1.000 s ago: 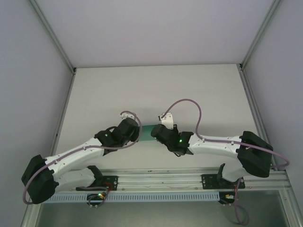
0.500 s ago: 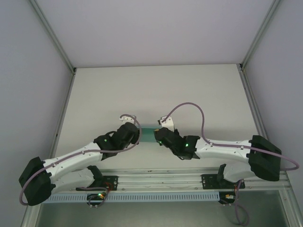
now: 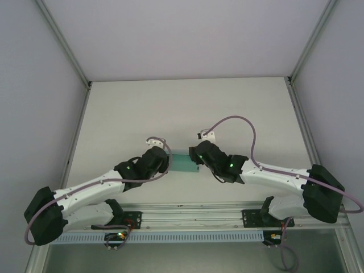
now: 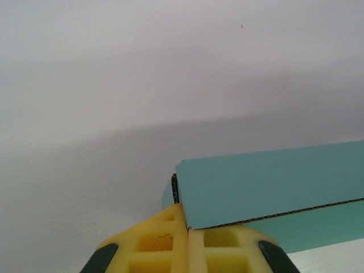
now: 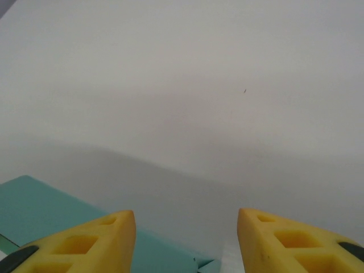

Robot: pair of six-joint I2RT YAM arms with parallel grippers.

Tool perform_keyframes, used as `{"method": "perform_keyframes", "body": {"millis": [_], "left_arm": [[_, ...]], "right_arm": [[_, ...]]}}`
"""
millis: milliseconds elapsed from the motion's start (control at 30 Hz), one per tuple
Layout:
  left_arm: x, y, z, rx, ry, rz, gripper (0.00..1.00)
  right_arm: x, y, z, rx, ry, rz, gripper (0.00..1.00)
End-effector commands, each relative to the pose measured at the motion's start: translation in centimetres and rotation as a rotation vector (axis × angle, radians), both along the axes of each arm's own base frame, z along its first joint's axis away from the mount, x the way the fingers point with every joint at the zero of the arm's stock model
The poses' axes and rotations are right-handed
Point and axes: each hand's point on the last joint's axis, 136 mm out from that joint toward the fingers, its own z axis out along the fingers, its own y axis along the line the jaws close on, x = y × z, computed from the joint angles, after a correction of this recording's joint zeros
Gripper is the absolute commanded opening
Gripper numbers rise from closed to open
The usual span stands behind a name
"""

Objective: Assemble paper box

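The teal paper box [image 3: 183,163] is held up well above the table between the two arms. My left gripper [image 4: 187,224] is shut on a corner of the paper box [image 4: 267,185]; its yellow fingers [image 4: 153,242] press together on the card's edge, and a folded panel runs off to the right. My right gripper [image 5: 186,219] stands open just right of the box, its yellow fingers [image 5: 91,242] wide apart with nothing between them. A teal part of the paper box [image 5: 34,207] shows at the lower left, behind the left finger.
The white table [image 3: 187,108] stretches bare behind the arms to the back wall. Metal frame rails [image 3: 77,136] run along both sides. The arm bases and mounting rail [image 3: 193,219] sit at the near edge.
The right gripper has let go of the box and moved right and slightly back. The left gripper has kept its hold, and the box has shifted a little.
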Motion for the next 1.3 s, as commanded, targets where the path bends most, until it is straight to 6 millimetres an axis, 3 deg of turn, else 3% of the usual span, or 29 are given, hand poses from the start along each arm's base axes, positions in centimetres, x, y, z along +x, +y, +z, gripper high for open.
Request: {"method": "perform_keyframes", "body": {"millis": [0,133,400,500,600,800,933,1067,1100,1200,1267], "left_arm": [[-3.3,1.3,-3.7,0.144,0.158,-0.113,0.17],[-3.6,0.3,-1.5,0.086,0.136,-0.166,0.31],[-4.9,-1.5,3.3,-0.087,0.12,-0.256,0.79],[-4.3,-1.6,3.7,-0.093,0.118,-0.226,0.85],[-2.4,-0.2,3.0,-0.098,0.167,-0.088,0.86],[-0.8,-0.2,0.0,-0.178,0.269,-0.051,0.73],[-1.6,0.3,-2.3,-0.153,0.3,-0.062,0.59],[-2.8,0.3,-5.1,-0.201,0.323,-0.083,0.51],[-3.0,0.5,-5.8,-0.202,0.328,-0.078,0.48],[-3.3,1.0,-7.2,-0.199,0.329,-0.07,0.26],[-3.5,1.0,-7.4,-0.213,0.324,-0.073,0.22]], "right_arm": [[-1.1,-0.5,-3.3,-0.013,0.105,-0.016,0.48],[-1.8,-0.9,-5.2,-0.013,0.16,-0.036,0.43],[-2.4,-1.5,-6.4,-0.007,0.191,-0.052,0.42],[-2.5,-1.7,-6.6,-0.007,0.192,-0.054,0.4],[-2.7,-1.8,-6.9,0.001,0.191,-0.05,0.37],[-2.7,-2.2,-7.2,-0.003,0.192,-0.051,0.37],[-2.7,-2.4,-7.8,0.018,0.21,-0.049,0.34],[-3.1,-2.1,-8.6,0.069,0.23,-0.011,0.31],[-3.2,-2.0,-8.8,0.089,0.23,0.0,0.28],[-3.3,-1.9,-9.7,0.153,0.232,0.03,0.19],[-3.4,-1.8,-9.9,0.184,0.214,0.051,0.12]]}}
